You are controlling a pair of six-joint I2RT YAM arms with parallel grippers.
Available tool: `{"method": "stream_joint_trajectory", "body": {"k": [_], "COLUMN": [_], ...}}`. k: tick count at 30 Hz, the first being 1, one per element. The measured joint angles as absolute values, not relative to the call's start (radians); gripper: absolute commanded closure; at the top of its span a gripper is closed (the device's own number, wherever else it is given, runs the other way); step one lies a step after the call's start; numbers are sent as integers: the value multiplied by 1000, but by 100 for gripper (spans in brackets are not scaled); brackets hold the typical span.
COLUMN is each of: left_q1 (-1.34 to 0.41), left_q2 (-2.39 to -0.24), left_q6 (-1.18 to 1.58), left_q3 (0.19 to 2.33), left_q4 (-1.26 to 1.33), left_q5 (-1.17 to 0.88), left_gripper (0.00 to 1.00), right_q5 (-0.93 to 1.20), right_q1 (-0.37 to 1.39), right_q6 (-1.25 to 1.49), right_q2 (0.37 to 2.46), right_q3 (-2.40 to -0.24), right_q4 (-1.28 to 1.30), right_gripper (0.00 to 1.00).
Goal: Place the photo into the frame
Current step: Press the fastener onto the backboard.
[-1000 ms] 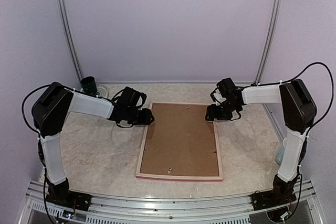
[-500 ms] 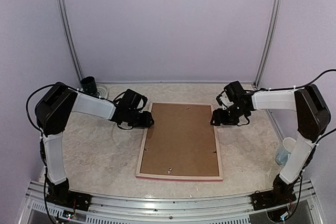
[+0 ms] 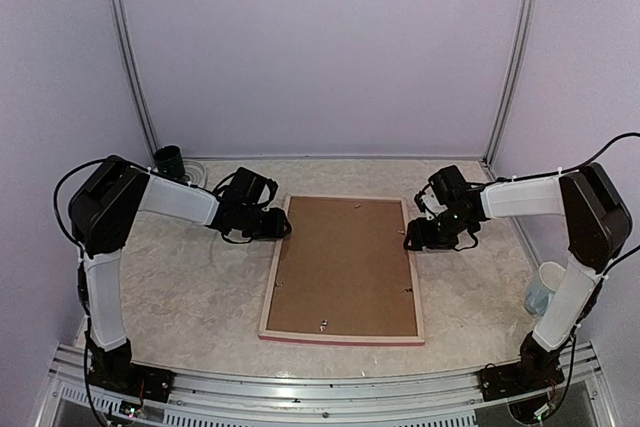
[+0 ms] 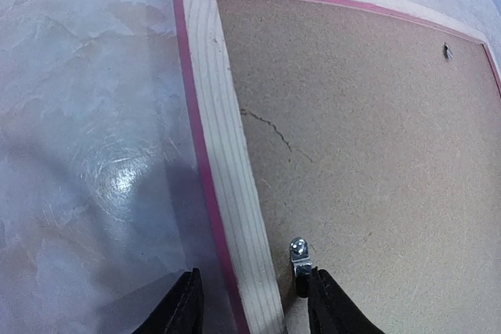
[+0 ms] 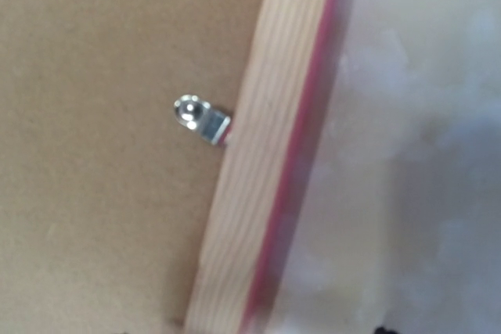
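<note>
The frame lay face down mid-table, with the brown backing board filling it and the photo out of sight. Toward the far edge, the left gripper straddled the left rail, half-open and holding nothing, slightly narrower than before. The right gripper had slid nearer along the right rail to a turn clip; I couldn't tell how far open it was. Fastening seemed next.

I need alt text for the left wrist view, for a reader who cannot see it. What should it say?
The frame lies face down on a marbled table, pale wood back up, brown backing board inside. The left gripper stands open astride its side rail, beside a small metal tab.
</note>
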State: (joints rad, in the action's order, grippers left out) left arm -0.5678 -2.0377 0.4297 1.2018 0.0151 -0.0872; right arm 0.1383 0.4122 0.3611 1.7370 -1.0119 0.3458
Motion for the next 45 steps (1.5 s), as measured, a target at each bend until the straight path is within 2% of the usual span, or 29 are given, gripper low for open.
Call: {"method": "stream_joint_trajectory", "body": {"k": [16, 45], "left_q1": [-567, -590], "left_q2": [-2056, -2079], "left_q6": [427, 420], "left_q3": [1222, 1274], "left_q4": [22, -34], "left_q5": [-91, -10], "left_gripper": [56, 73], "right_q5": [138, 138], "right_q1": [412, 412], "right_q6": [361, 361], "right_q2": [1739, 1739], "right_q3": [-1008, -1009], "right_q4": [325, 324], "right_gripper": [34, 34]}}
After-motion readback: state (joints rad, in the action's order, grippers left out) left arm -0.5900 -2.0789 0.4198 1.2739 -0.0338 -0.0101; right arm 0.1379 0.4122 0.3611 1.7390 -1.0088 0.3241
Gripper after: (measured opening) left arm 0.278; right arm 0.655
